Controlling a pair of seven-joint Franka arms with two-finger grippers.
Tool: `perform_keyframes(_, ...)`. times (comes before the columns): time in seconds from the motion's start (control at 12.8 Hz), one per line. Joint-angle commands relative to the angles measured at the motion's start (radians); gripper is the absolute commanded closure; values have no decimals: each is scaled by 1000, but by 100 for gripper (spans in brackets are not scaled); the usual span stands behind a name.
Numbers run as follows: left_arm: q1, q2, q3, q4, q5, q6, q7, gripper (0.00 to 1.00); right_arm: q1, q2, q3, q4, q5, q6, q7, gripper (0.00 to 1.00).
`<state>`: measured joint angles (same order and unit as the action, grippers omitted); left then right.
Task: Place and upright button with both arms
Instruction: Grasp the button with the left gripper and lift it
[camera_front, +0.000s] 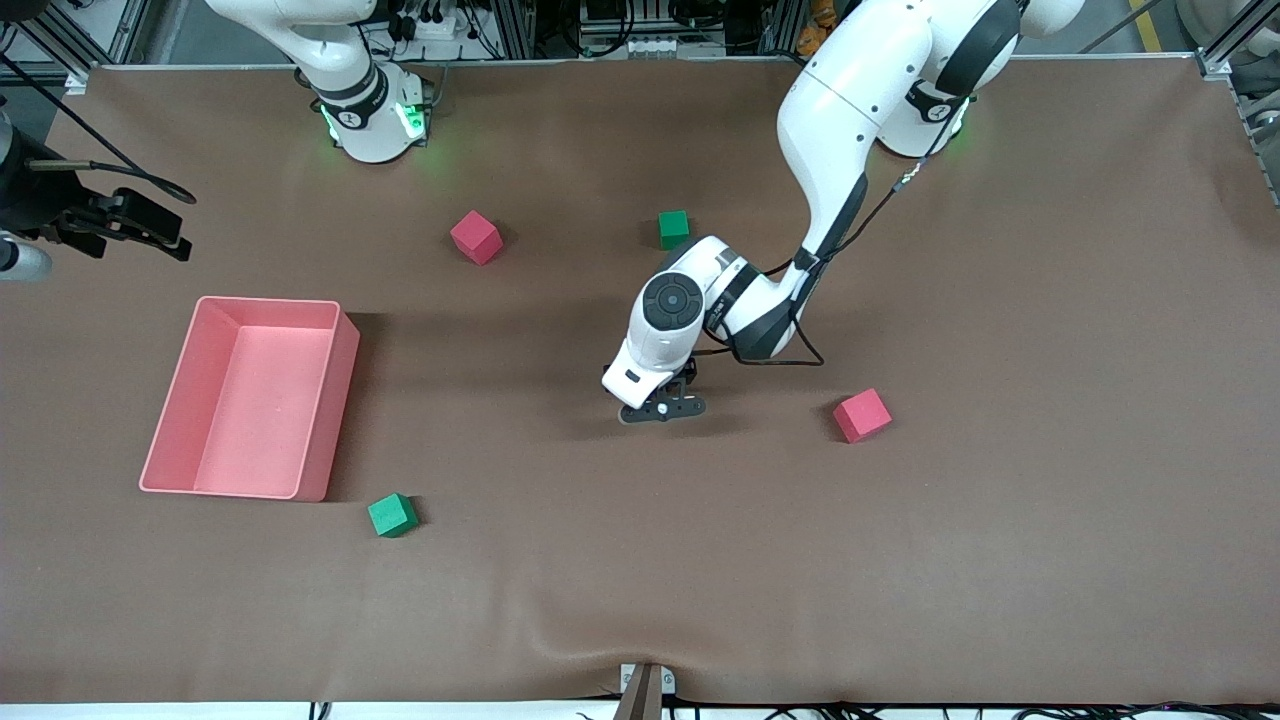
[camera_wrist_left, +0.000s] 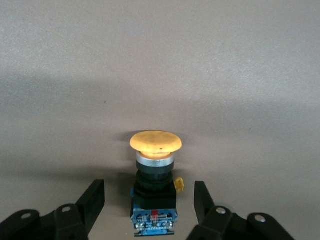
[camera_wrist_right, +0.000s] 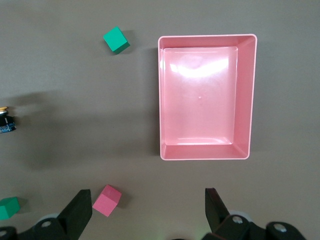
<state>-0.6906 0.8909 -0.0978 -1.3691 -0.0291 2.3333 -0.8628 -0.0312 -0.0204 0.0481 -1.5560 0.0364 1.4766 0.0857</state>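
Left end effector (camera_wrist_left: 149, 207) fingers straddling button (camera_wrist_left: 155, 172), gaps both sides

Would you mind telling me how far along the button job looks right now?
Nothing looks finished yet. In hand: the left gripper is down at the table, fingers either side of the button but with gaps showing, so no grip yet. The right gripper waits open, high above the pink bin. Left: gripping, placing and uprighting the button.
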Motion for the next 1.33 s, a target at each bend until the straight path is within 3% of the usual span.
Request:
perform_keyframes(0.0,-13,14,12,21,29,8,-21,25,-4,-1,-2,7,-13,-7,3,0)
perform_keyframes(0.47,-12,22,12,21,31,8,-19,31,-4,2,-2,7,-29,-1,-3,0)
perform_keyframes(0.71,-12,22,12,21,29,8,-22,61,-4,2,-2,7,-29,14,-4,0)
perform_keyframes(1.02,-12,11,12,24,29,8,-24,90,-7,3,-4,8,-29,34,-81,0)
perform_keyframes(1.1,-10,2,10,25,28,8,-24,95,-7,5,-4,8,-30,33,-81,0)
perform_keyframes(1.25,-12,-19,13,25,29,3,-30,94,-9,7,-5,8,-30,30,-75,0)
